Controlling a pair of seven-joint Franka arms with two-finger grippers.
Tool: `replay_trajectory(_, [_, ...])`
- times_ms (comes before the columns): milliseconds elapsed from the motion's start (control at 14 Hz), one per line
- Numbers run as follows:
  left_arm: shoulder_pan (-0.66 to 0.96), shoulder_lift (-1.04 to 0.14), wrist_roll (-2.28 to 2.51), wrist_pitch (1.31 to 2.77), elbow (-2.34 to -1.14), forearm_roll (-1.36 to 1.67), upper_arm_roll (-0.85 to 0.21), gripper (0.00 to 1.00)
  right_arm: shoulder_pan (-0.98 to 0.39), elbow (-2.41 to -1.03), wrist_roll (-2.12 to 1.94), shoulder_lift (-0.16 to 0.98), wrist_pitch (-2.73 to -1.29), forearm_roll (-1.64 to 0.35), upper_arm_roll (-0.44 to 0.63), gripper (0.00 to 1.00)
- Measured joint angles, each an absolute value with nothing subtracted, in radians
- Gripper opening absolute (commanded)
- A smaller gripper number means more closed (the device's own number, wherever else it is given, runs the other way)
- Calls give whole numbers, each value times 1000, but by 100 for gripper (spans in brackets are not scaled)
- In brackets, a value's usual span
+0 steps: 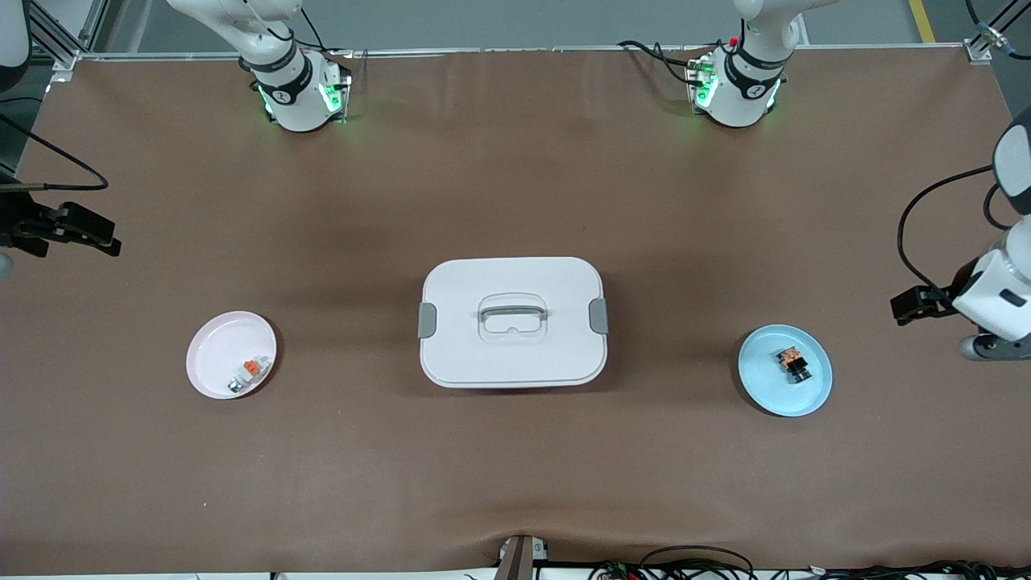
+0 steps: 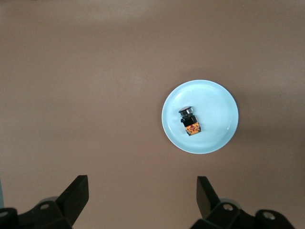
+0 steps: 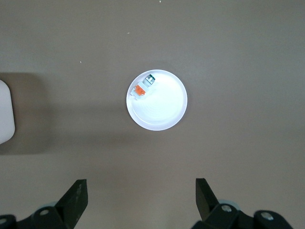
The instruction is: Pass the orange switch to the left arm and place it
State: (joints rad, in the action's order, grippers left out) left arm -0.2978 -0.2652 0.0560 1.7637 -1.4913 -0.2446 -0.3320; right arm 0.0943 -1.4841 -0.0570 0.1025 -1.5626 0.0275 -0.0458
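Currently the left gripper [image 2: 138,202] is held high with its fingers spread wide and nothing between them, near the table edge at the left arm's end, and the blue plate [image 2: 219,100] is seen well below it. A black part with an orange end [image 2: 189,122] lies on its side near the middle of that plate, untouched. The right gripper [image 3: 138,202] is likewise spread wide and empty, high near the table edge at the right arm's end, above the white plate [image 3: 164,112], where the orange switch, a small white-grey part with an orange tab [image 3: 143,86], rests against the rim.

The box [image 1: 512,321] sits at the middle of the table, between the two plates, directly on the straight line from one plate to the other.

Several failures can be foreseen. The switch is tiny and rounded, so it could be rolled or flicked off the shallow plate if the fingers are closed off-centre, or the plate itself could be pushed. A handover between grippers over such a small body leaves little free surface for the second grasp, and a drop is likely if release is mistimed. If the carry is kept low, the lid or its handle [image 1: 513,309] could be struck. The black-and-orange part could also be mistaken for the target.
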Motion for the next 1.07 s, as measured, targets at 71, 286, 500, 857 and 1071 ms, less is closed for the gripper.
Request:
replay_trajectory(71, [-299, -245, 56, 1739, -1482, -211, -332, 100, 95, -1484, -57, 103, -1562, 28, -46, 100])
replay_trajectory(286, [-301, -169, 56, 1655, -1473, -139, -332, 100, 98, -1484, -57, 103, -1565, 30, -45, 100])
replay_trajectory(500, [-293, -94, 65, 1600, -1475, -72, -329, 100, 99, -1476, -57, 103, -1567, 35, -45, 100])
replay_trajectory(857, [-63, -27, 111, 1515, -1509, -38, -121, 100, 103, -1458, -57, 103, -1568, 37, -45, 100])
replay_trajectory(1071, [-14, 1, 111, 1512, -1556, -26, -72, 100, 103, -1456, -57, 103, -1582, 37, -46, 100])
